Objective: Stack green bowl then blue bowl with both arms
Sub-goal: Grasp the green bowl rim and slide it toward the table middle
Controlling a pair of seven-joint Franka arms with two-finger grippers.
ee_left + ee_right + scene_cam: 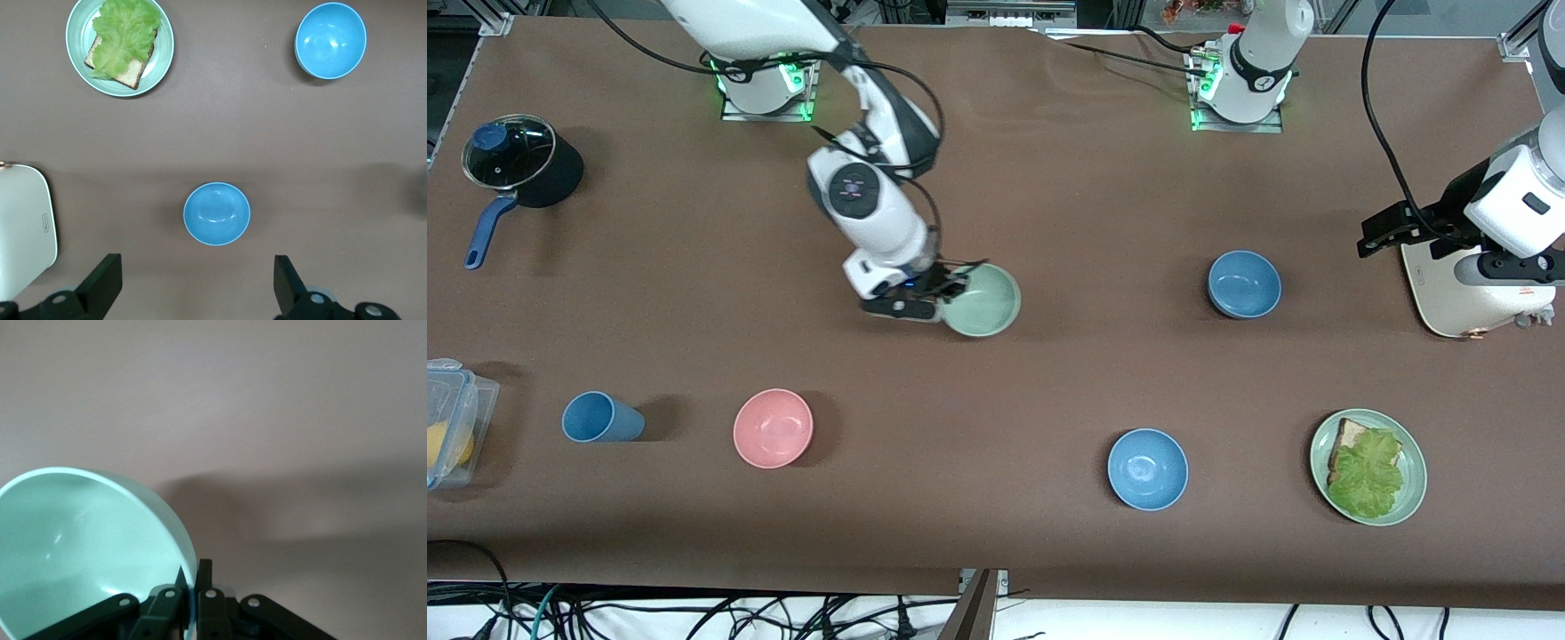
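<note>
The green bowl (pixel 985 300) is mid-table, and my right gripper (pixel 951 289) is shut on its rim on the side toward the right arm's end. The right wrist view shows the fingers (pixel 212 577) pinching the bowl's (pixel 80 540) wall, one inside and one outside. The bowl is lifted off the cloth. One blue bowl (pixel 1243 283) sits toward the left arm's end, and a second blue bowl (pixel 1147 468) is nearer the front camera. My left gripper (pixel 1381 233) is open and empty, high over the table beside the first blue bowl (pixel 217 213). The second blue bowl (pixel 331 40) shows too.
A white flat device (pixel 1458 293) lies under the left arm. A green plate with bread and lettuce (pixel 1414 480) is near the front edge. A pink bowl (pixel 773 428), a blue tumbler (pixel 600 418), a plastic box (pixel 449 422) and a lidded pot (pixel 520 164) are toward the right arm's end.
</note>
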